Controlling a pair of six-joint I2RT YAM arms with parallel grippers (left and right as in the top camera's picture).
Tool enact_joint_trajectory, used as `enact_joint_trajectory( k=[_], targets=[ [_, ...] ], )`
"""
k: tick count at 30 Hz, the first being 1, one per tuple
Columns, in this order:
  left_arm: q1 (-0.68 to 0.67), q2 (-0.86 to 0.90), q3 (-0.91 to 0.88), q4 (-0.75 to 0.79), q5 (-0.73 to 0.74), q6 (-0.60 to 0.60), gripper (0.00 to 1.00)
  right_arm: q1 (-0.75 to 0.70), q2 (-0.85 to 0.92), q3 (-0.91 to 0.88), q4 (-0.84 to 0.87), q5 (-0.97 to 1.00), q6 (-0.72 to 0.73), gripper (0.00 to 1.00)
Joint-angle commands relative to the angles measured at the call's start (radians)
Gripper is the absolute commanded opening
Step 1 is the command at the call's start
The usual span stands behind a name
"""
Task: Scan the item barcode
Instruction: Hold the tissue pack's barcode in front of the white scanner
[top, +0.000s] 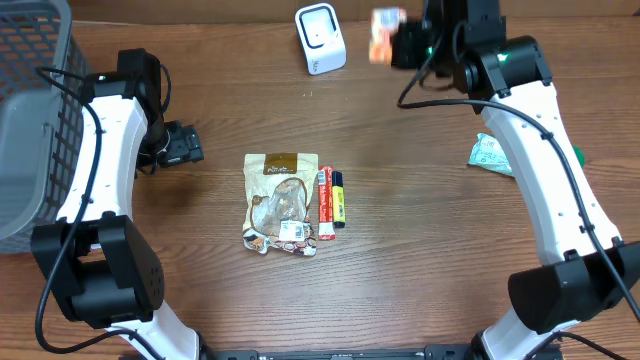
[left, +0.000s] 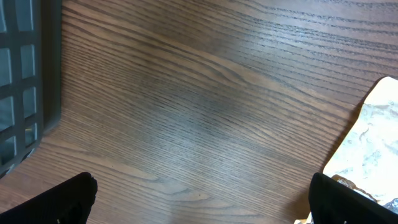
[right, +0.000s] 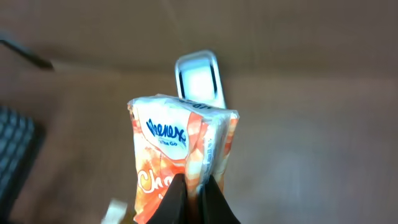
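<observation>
My right gripper is shut on an orange and white Kleenex tissue pack, pinching its lower edge. In the overhead view the tissue pack hangs blurred at the back of the table, just right of the white barcode scanner. From the right wrist, the scanner stands right behind the pack, partly hidden by it. My left gripper is open over bare wood with nothing between its fingers; in the overhead view the left gripper sits left of the snack bag.
A tan snack bag lies mid-table with a red tube and a yellow-black tube beside it. A grey basket stands at the far left. A green-white packet lies under the right arm.
</observation>
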Motion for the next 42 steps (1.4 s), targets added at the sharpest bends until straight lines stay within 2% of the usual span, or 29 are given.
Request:
enact_joint_trajectory(
  k=[1, 8, 14, 17, 23, 29, 36, 42],
  targets=[
    [-0.007, 0.007, 0.012, 0.001, 0.005, 0.019, 1.00, 0.024, 0.018, 0.014, 0.076, 0.101, -0.056, 0.04],
    [-0.007, 0.007, 0.012, 0.001, 0.004, 0.019, 1.00, 0.082, 0.121, 0.014, 0.285, 0.186, -0.072, 0.04],
    [-0.007, 0.007, 0.012, 0.001, 0.005, 0.019, 1.00, 0.142, 0.258, 0.014, 0.398, 0.396, -0.158, 0.04],
    [-0.007, 0.007, 0.012, 0.001, 0.004, 0.019, 1.00, 0.169, 0.327, 0.014, 0.469, 0.503, -0.240, 0.04],
    [-0.007, 0.007, 0.012, 0.001, 0.004, 0.019, 1.00, 0.220, 0.432, 0.014, 0.632, 0.693, -0.509, 0.04],
    [-0.007, 0.007, 0.012, 0.001, 0.004, 0.019, 1.00, 0.243, 0.490, 0.014, 0.725, 0.709, -0.705, 0.04],
    [-0.007, 0.007, 0.012, 0.001, 0.004, 0.019, 1.00, 0.246, 0.504, 0.014, 0.784, 0.707, -0.747, 0.04],
    [-0.007, 0.007, 0.012, 0.001, 0.004, 0.019, 1.00, 0.246, 0.504, 0.014, 0.804, 0.708, -0.880, 0.04]
  ],
)
